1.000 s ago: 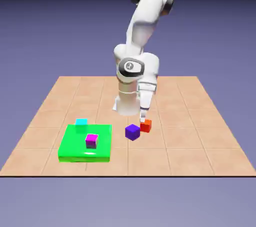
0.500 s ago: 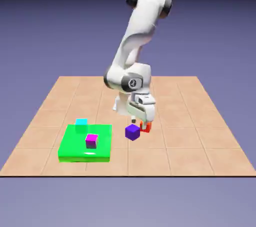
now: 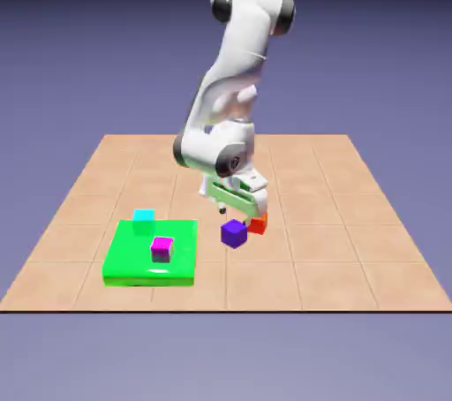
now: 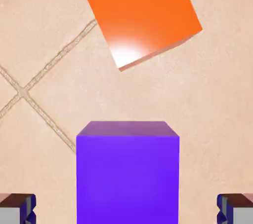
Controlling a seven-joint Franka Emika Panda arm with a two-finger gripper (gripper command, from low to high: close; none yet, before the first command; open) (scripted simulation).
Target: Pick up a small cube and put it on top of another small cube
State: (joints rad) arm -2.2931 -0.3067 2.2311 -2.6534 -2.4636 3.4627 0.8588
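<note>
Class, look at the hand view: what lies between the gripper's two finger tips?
In the hand view, the small purple cube stands between the open gripper finger tips, a bare gap on each side. The orange-red cube lies beyond it.

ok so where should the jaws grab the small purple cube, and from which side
Grip the small purple cube by its two opposite vertical side faces, coming straight down from above. In the hand view it sits square between the open gripper fingertips, with a gap on each side. The small orange-red cube lies beyond it, apart, off the closing line, so it probably won't interfere.
</note>
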